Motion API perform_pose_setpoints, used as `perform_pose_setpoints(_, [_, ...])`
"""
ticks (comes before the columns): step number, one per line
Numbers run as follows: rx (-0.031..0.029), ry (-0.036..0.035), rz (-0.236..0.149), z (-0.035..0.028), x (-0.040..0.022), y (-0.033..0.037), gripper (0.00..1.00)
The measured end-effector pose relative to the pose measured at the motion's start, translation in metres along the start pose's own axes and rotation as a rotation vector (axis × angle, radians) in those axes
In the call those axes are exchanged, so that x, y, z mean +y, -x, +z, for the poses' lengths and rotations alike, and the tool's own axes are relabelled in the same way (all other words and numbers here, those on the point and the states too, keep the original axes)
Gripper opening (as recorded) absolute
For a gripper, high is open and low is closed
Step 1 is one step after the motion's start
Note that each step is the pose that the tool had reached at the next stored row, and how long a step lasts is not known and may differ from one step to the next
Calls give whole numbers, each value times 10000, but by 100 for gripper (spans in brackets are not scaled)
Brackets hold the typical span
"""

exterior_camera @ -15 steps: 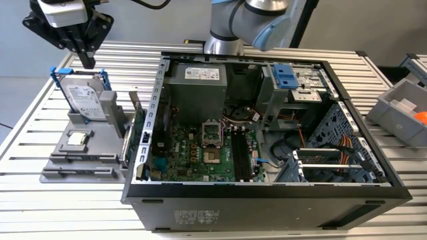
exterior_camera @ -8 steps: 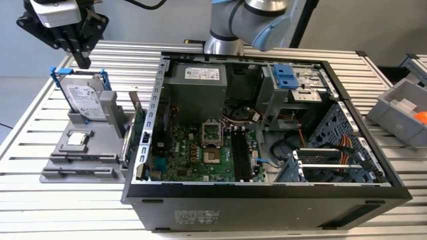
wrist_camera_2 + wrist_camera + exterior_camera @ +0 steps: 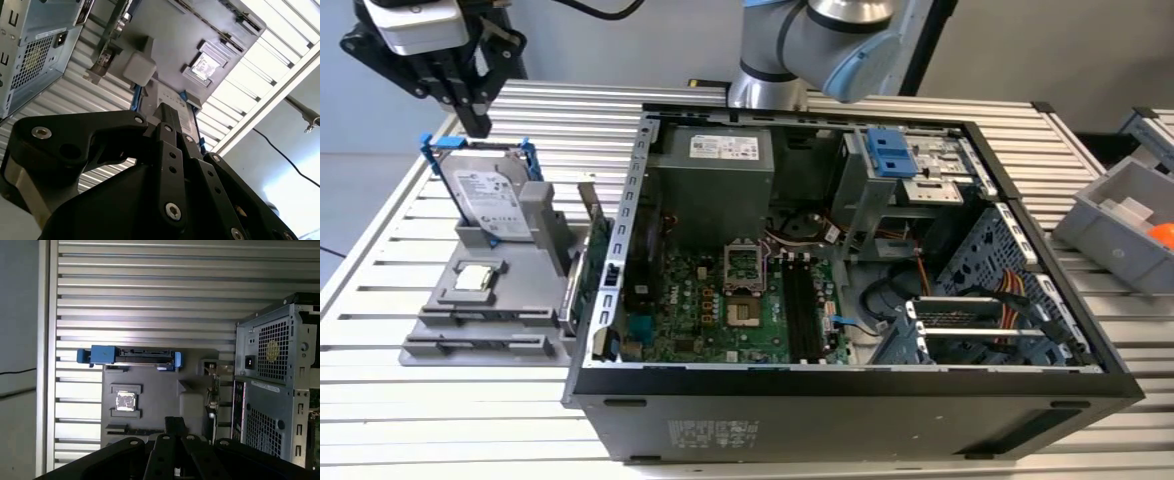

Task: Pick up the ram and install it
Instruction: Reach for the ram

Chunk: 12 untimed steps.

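Observation:
My gripper (image 3: 472, 122) hangs at the exterior view's far left, above the grey holder (image 3: 440, 350) and just above the top of the upright hard drive. In both wrist views its black fingers (image 3: 169, 114) meet at one tip (image 3: 175, 421) with nothing between them. The ram looks to be the thin dark strip (image 3: 478, 345) standing on edge in the holder's front slot; the first wrist view shows that strip (image 3: 131, 430) just ahead of the fingertips. The open computer case (image 3: 607, 385) lies to the right, its black memory slots (image 3: 797, 300) beside the processor socket.
A silver hard drive in a blue frame (image 3: 491, 200) stands on the holder, with a small chip (image 3: 478, 278) in front of it. A green card with a metal bracket (image 3: 594, 262) stands between holder and case. A grey bin (image 3: 1121, 225) sits at the far right.

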<state>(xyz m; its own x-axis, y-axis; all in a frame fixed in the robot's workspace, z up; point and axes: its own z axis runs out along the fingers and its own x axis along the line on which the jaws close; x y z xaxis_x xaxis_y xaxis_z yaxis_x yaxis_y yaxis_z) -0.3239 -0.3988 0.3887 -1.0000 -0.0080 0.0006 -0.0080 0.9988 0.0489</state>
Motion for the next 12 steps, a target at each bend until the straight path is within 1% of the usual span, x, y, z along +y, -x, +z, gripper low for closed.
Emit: perform_pose_setpoints(12, [71,1,-18,4,1,-134,0])
